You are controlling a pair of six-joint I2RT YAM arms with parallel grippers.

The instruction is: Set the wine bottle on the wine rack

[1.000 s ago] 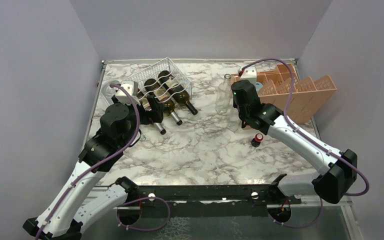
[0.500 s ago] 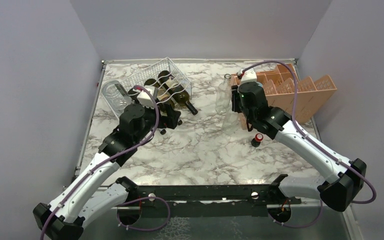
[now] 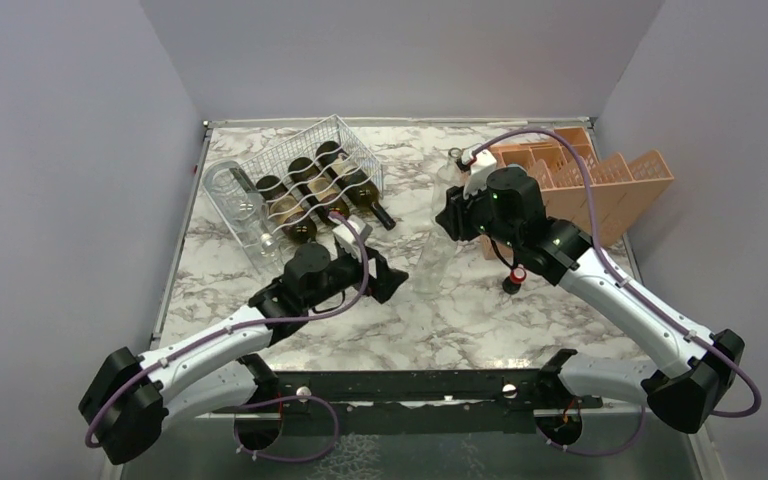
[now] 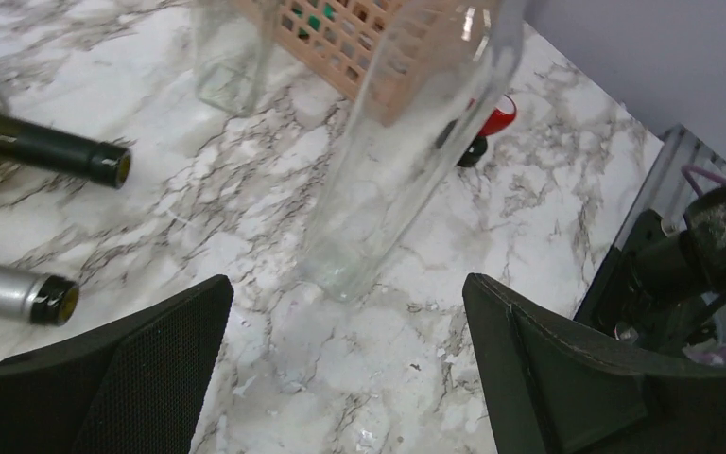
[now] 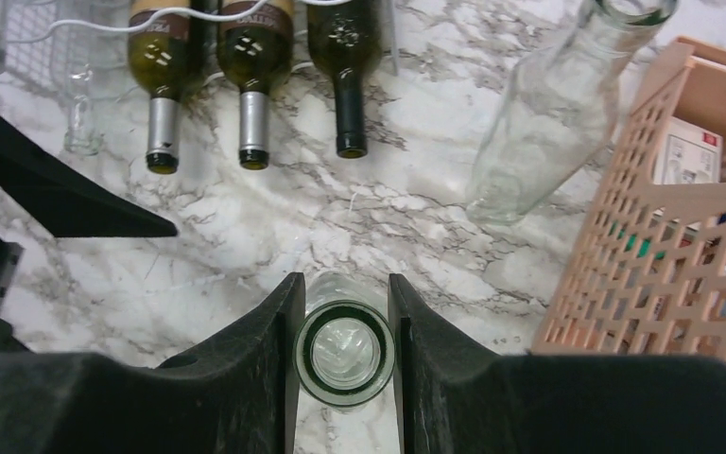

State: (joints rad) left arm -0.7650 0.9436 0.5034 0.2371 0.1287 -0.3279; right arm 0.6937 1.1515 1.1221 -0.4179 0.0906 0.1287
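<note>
Nearest you, low in the centre of the top view, the left jaws stand wide apart and hold nothing. They sit just left of the foot of the wine bottle (image 3: pixel 428 255). That bottle leans through the middle of the frame, its neck pinched between the right jaws, which are nearly closed just under the lip. The right wrist view looks straight down its open mouth.

Treat it as clear, empty glass: stiff and fairly light, but smooth, so it could slip or swing about that narrow neck hold. It would likely crack on a knock against the marble table (image 3: pixel 480 320) or the wire. A second hold low on the body, near the left jaws, would steady it, I judge.

You cannot tell whether its foot touches the table — the glass nearly vanishes against the marble.

Farther off, at upper left, the wine rack (image 3: pixel 305 138) carries three dark bottles (image 3: pixel 345 190). A clear one (image 3: pixel 228 192) lies at its left end — in a cradle or beside it, you cannot tell, nor whether any cradle is free. At upper right, the right arm partly hides another upright clear bottle (image 5: pixel 553 113) beside the orange crate (image 3: pixel 600 175).
</note>
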